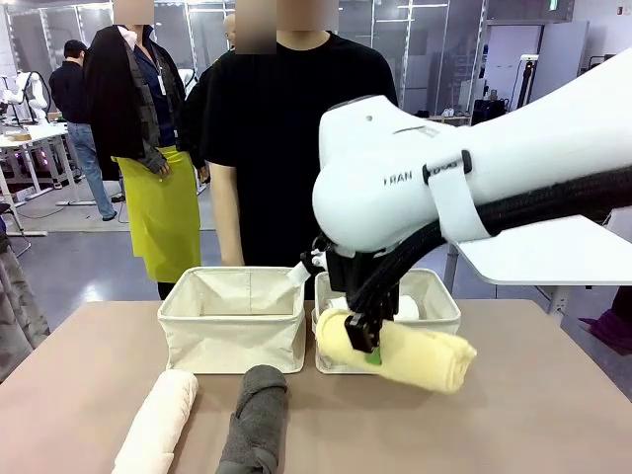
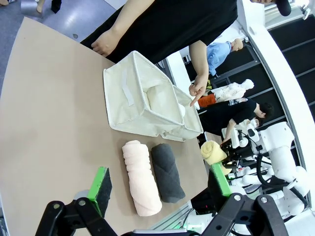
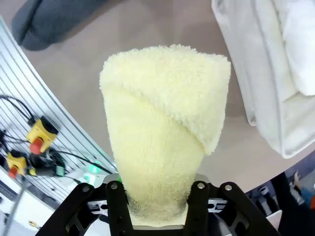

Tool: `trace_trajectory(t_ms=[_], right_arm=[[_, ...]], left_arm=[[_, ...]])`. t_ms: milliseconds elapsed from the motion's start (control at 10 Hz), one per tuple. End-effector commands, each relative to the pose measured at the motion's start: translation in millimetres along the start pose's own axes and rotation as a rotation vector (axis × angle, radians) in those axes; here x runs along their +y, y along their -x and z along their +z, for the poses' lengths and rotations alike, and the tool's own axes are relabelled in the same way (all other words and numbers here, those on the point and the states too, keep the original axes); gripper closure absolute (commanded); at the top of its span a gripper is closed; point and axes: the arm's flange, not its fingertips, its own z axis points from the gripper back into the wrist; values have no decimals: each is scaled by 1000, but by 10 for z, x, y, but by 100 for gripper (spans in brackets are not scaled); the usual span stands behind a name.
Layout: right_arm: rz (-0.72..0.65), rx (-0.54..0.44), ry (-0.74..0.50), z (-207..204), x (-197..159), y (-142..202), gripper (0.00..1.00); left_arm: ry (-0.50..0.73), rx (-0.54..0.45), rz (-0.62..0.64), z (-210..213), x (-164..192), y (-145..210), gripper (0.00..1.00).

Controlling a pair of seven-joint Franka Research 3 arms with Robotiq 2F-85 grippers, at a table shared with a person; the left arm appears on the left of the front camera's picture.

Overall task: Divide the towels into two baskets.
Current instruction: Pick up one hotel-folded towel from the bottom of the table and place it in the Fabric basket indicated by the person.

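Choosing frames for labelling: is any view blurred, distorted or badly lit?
Front view: even, soft light, sharp; the near right arm looms large. Left wrist view: wide-angle bending curves the table edge. Right wrist view: yellow towel crisp, picture edges bowed.

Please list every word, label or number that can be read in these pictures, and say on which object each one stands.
"FRAN": grey letters on the white shell of the right arm; a black clip covers whatever follows.
Yellow button boxes in the right wrist view: any marking is too blurred to read.
Nothing else is readable.
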Motion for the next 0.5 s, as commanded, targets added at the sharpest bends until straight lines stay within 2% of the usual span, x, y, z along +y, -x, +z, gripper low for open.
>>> trace_trajectory(t_ms=[0,100,200,400], right_arm=[[194,-16,-58,238,-442,47,60],[268,-43,-10,323,-634,53,60],[327,-14,35,358,-836,40,60],[348,-74,36,341,-1264,-55,60]], left_arm=[[23,-16,-11,23,7,-8,0],[23,-16,-11,23,7,-8,0],[23,-16,-11,23,7,-8,0],[23,-16,-11,23,7,-8,0]])
